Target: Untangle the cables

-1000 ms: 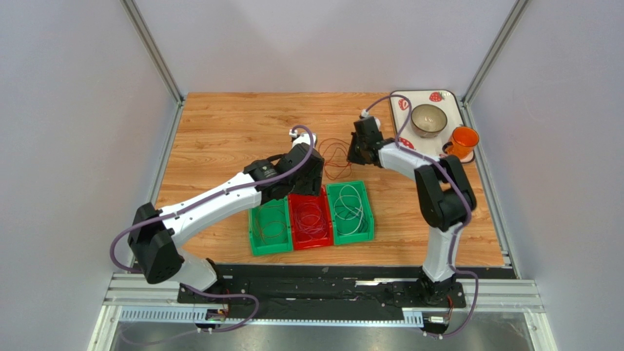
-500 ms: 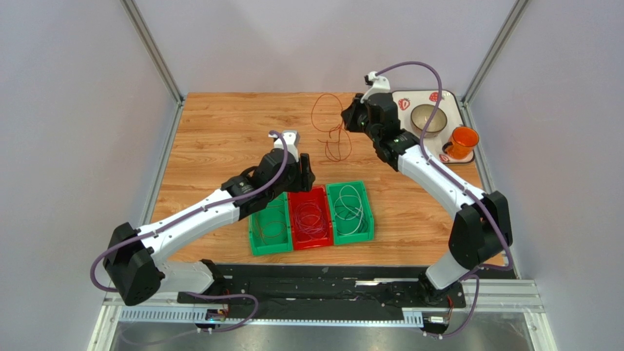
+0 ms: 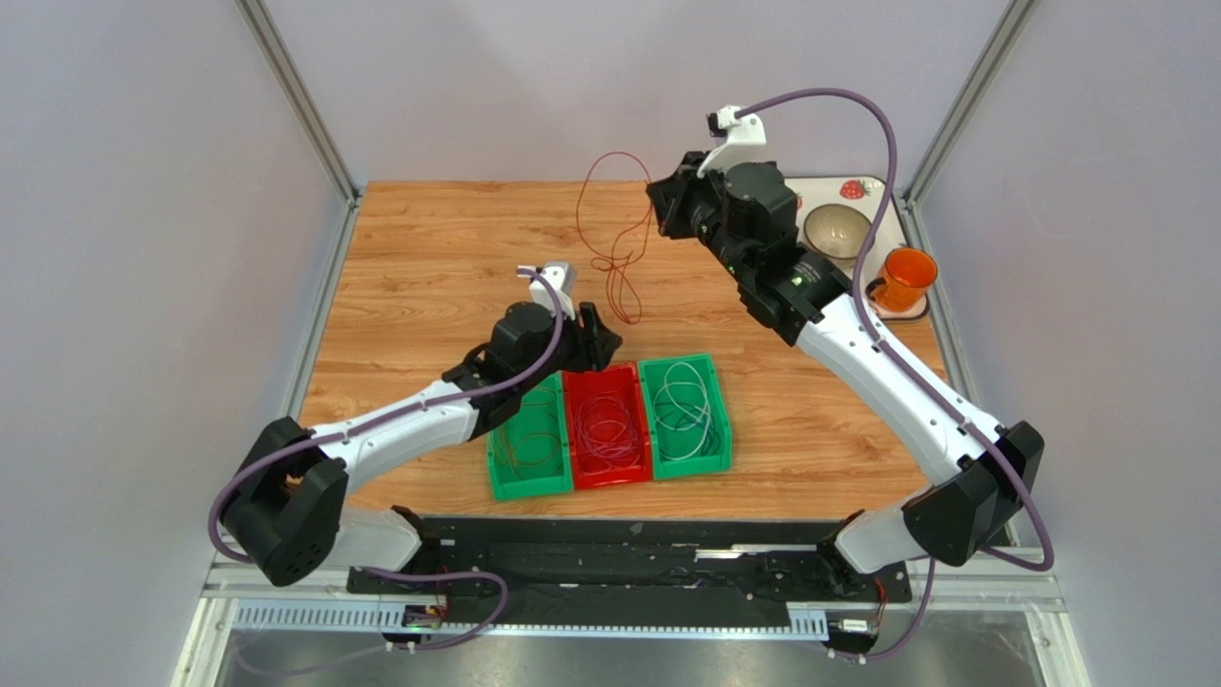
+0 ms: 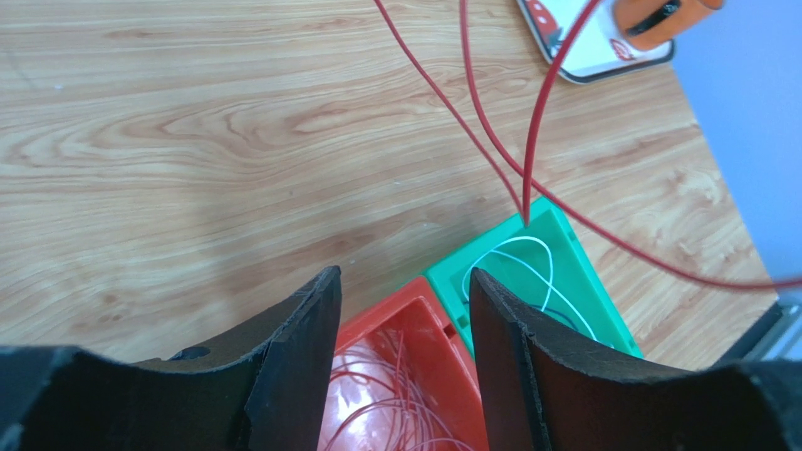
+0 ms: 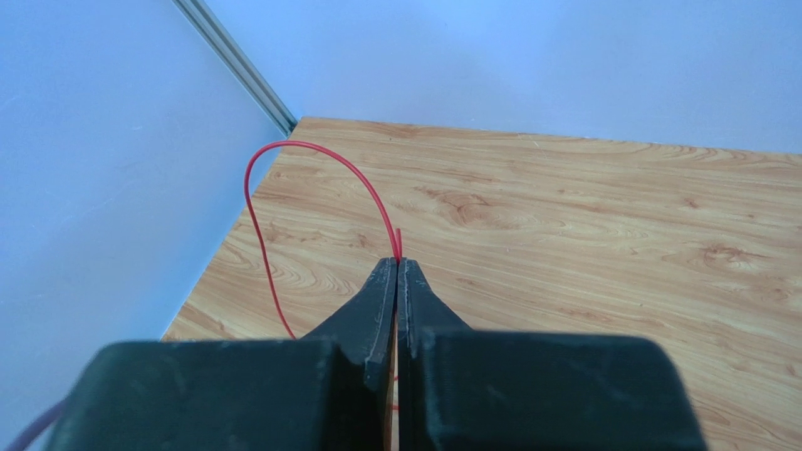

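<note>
The left gripper [image 4: 403, 287] hangs above the red bin [image 3: 576, 430], its jaws wide with nothing between them. Coiled cables [image 3: 685, 405] lie in the red bin and the green bins [image 3: 721, 415] flanking it. Further right, the right gripper [image 5: 396, 268] is closed tight on a red cable [image 5: 292, 144], raised above the wooden table [image 3: 430, 258], its loops dangling.

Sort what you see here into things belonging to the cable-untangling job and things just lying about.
Job: red cable pinched in right gripper; coiled cables; three bins.
Lying about: tray; bowl; orange cup.
</note>
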Tool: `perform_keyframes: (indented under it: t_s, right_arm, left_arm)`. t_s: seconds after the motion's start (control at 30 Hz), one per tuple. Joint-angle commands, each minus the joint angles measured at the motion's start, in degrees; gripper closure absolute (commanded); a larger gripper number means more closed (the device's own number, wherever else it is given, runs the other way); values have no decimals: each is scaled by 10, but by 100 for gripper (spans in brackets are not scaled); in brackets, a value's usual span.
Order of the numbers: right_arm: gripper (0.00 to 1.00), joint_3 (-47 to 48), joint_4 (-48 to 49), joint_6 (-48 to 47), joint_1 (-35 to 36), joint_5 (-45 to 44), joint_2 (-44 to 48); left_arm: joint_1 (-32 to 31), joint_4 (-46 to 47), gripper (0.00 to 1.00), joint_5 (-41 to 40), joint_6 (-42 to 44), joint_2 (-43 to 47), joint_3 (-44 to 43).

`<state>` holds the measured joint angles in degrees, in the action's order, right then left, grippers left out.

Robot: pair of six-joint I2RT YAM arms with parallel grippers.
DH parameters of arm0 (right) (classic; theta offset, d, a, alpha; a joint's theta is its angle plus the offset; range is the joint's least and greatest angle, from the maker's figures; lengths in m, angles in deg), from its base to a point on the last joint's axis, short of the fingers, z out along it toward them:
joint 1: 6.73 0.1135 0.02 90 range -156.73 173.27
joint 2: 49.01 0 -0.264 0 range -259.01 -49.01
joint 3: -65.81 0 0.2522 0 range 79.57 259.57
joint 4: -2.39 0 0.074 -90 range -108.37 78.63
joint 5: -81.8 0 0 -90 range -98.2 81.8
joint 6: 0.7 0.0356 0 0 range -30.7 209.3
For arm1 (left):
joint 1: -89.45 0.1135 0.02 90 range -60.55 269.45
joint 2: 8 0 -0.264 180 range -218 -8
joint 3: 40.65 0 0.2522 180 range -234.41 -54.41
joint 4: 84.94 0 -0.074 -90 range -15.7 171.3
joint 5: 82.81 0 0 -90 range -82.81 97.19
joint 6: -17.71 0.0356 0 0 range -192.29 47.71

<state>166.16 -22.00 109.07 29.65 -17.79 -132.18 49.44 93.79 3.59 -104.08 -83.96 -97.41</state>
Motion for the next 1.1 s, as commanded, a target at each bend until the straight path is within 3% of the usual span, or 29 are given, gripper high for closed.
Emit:
perform_keyframes:
  t_s: [0.0,0.23,0.57,0.67,0.73,0.8,0.83,0.87,1.0,1.07]
  right_arm:
    - [100,48,-22,-9,19,-43,-1]
    - [100,70,-35,-20,40,-75,-11]
    - [100,73,-39,-25,48,-84,-8]
    - [100,73,-39,-25,50,-83,-5]
    - [100,74,-39,-25,51,-83,-3]
    - [100,74,-40,-28,53,-83,-1]
    - [100,74,-40,-30,53,-84,0]
    - [100,73,-38,-33,55,-86,1]
    - [100,78,-32,-42,55,-101,4]
    - [100,94,-33,-52,55,-102,1]
  left_arm:
    - [-1,142,39,32,-8,37,47]
    - [-1,206,39,68,-13,68,89]
    - [-1,248,38,74,-33,37,71]
    - [-2,242,46,59,-29,33,62]
    - [-1,230,67,42,-26,34,55]
    - [-1,222,80,40,-21,35,53]
    - [-2,217,80,43,-20,40,50]
    - [-1,210,79,49,-17,51,51]
    - [-1,177,46,110,14,96,51]
    - [-1,111,43,105,44,126,46]
